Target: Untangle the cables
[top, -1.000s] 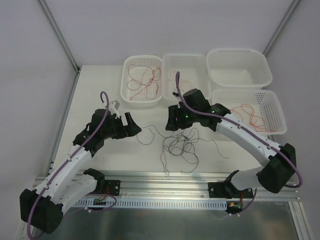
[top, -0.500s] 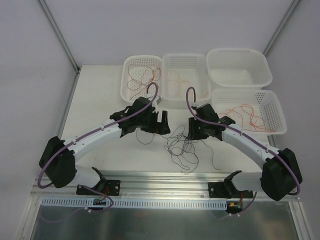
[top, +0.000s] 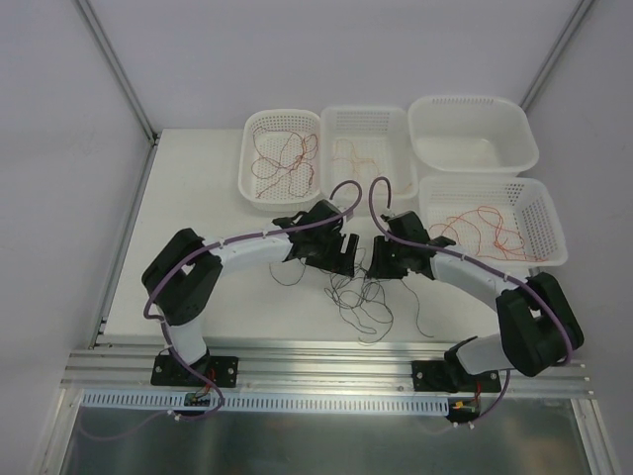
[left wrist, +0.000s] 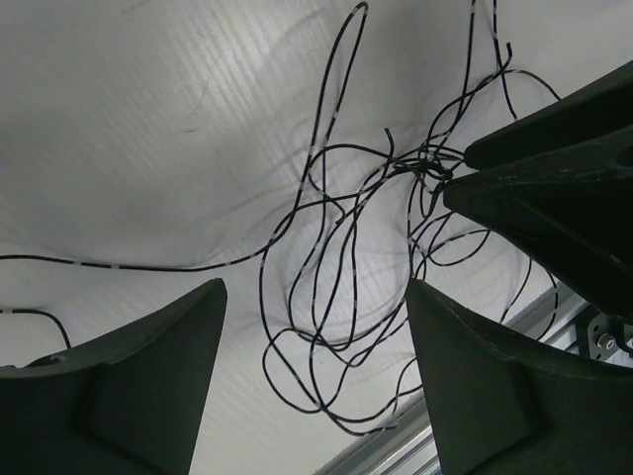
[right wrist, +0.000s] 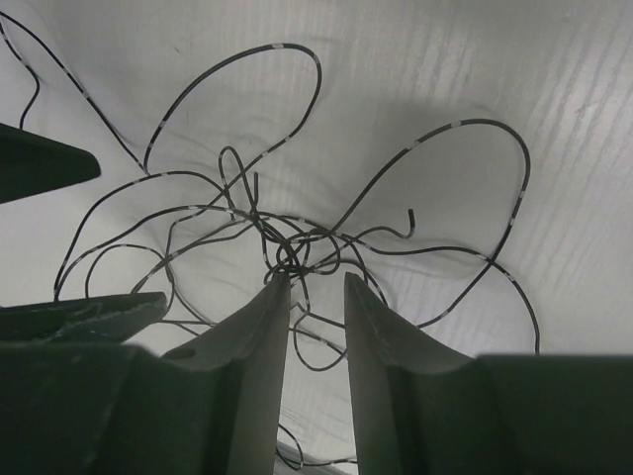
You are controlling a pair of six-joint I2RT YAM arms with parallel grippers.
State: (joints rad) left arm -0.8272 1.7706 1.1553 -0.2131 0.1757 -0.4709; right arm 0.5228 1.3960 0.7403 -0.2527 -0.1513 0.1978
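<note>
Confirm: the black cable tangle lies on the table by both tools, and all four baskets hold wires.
Not all four: the top view shows the back right basket empty. The black cable tangle does lie by the left tool and right tool.

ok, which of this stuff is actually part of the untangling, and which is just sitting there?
In the job:
black cable tangle
left pincer
right pincer

Lying about:
dark red wires
pale orange wires
red-orange wires
empty basket
aluminium rail
</note>
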